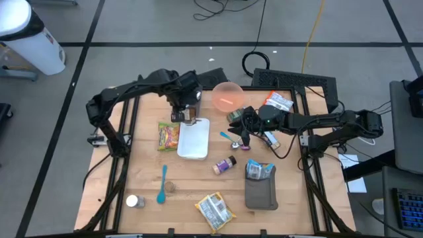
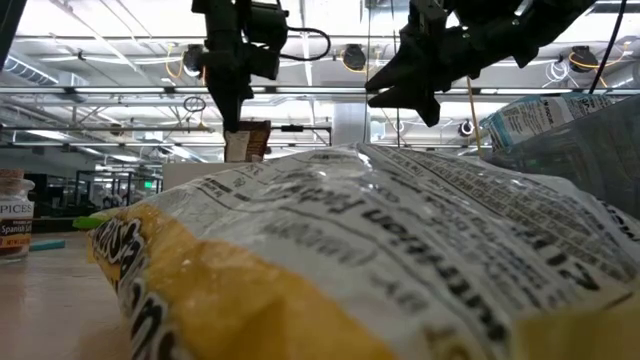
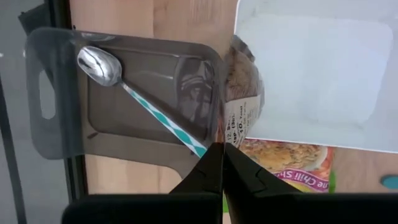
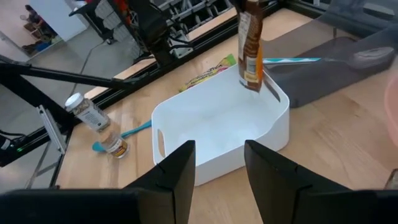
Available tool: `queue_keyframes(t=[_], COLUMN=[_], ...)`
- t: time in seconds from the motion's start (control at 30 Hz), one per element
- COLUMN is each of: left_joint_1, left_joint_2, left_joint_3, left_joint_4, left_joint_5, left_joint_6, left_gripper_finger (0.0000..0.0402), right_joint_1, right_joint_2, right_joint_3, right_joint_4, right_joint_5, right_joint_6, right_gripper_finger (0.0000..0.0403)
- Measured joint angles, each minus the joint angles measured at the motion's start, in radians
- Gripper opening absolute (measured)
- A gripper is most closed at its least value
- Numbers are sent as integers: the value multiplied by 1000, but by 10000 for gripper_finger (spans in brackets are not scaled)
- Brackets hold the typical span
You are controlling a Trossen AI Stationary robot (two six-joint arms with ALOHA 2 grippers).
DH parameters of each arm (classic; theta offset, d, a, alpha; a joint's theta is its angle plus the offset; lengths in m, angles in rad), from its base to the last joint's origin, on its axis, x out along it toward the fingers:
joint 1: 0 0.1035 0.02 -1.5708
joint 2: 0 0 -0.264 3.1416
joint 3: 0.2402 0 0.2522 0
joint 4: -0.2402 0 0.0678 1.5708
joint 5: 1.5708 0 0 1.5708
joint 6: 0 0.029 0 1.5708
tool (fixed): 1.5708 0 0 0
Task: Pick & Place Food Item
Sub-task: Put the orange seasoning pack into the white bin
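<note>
Brown food packet point(image 4: 251, 46) hangs vertical, long axis upright, pinched at its top by the shut left hand point(image 1: 188, 114) over the white tray point(image 1: 193, 142) at its 12 o'clock edge. Pick complete; release into the tray remains. Right hand point(image 1: 246, 140), part-open and empty, waits toward 3 o'clock.

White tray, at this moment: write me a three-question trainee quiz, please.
1. True or false: the white tray already holds a food item.
2. Which claw grips the brown packet? A) left claw B) right claw C) neither
3. Fill in: the brown packet hangs ___ the white tray.
Key: 1 false; 2 A; 3 above.
</note>
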Motion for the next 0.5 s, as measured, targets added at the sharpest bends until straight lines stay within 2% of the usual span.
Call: queue_keyframes(t=[0.5], left_joint_1=[-60], left_joint_2=[39], left_joint_3=[0], left_joint_4=[27], left_joint_5=[-26], left_joint_6=[-81], left_gripper_finger=[0], right_joint_1=[0], right_joint_2=[0], right_joint_3=[0], right_joint_4=[0], right_joint_5=[0], right_joint_6=[9], right_gripper_finger=[130])
